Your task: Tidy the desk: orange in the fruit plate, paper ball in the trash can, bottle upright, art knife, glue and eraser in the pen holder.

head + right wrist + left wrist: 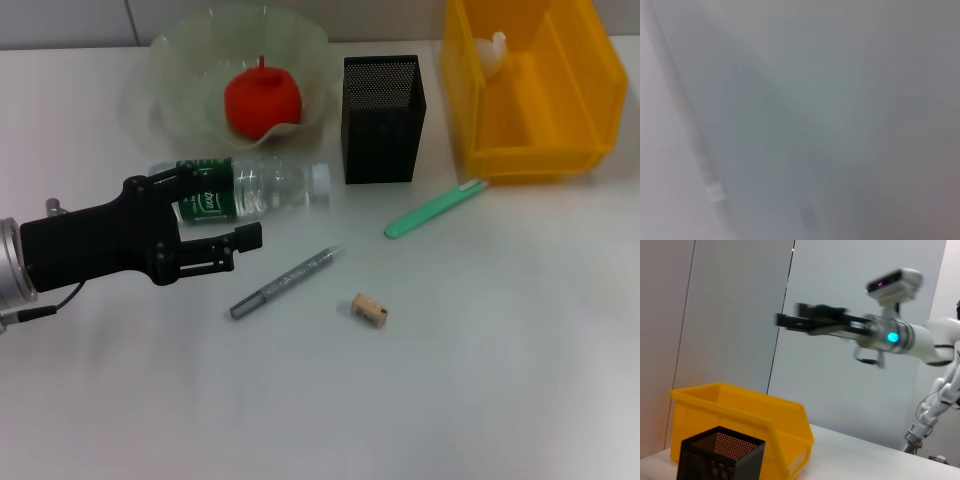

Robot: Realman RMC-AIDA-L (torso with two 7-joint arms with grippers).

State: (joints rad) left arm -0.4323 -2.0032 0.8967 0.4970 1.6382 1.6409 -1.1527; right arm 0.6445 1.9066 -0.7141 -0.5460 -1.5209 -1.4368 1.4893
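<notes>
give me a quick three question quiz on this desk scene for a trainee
1. True or false: the orange is already in the fruit plate.
2. Multiple choice: how does the bottle stand? A) upright B) on its side C) inside the trash can
3. Short answer: name two loose items on the table that should go in the pen holder.

Key:
1. True.
2. B. It lies on its side in front of the fruit plate, with the left tool open above its labelled end.
3. Any two of: the eraser, the green art knife, the grey glue stick.
</notes>
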